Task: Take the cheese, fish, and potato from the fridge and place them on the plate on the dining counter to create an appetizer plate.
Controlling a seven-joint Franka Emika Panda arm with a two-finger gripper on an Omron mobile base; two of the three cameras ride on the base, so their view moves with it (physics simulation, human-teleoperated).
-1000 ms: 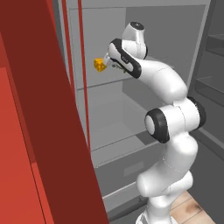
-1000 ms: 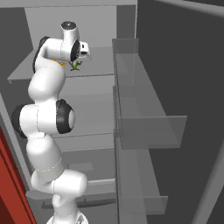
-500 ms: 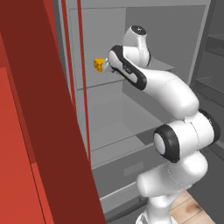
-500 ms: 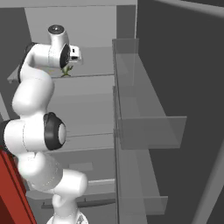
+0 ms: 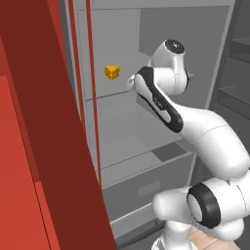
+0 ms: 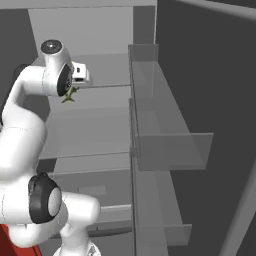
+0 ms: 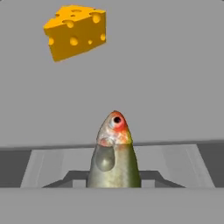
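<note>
My gripper is just in front of an upper shelf of the open grey fridge. It is shut on the fish, a slim green-grey body whose red-marked head points away from the hand. The fish's tail pokes out below the hand. The fingertips show on both sides of the fish. The orange cheese wedge sits on the same shelf, a little to the left of the gripper and apart from it. It lies at the upper left in the hand view. The potato, the plate and the dining counter are out of view.
A red panel stands close on the left of the fridge opening. The open door with its clear shelf bins stands to the right. Below the gripper are a lower shelf and a drawer.
The hand has drawn a little to the right, away from the cheese, with the fish in it. The elbow has swung outward and down. The cheese has stayed put.
</note>
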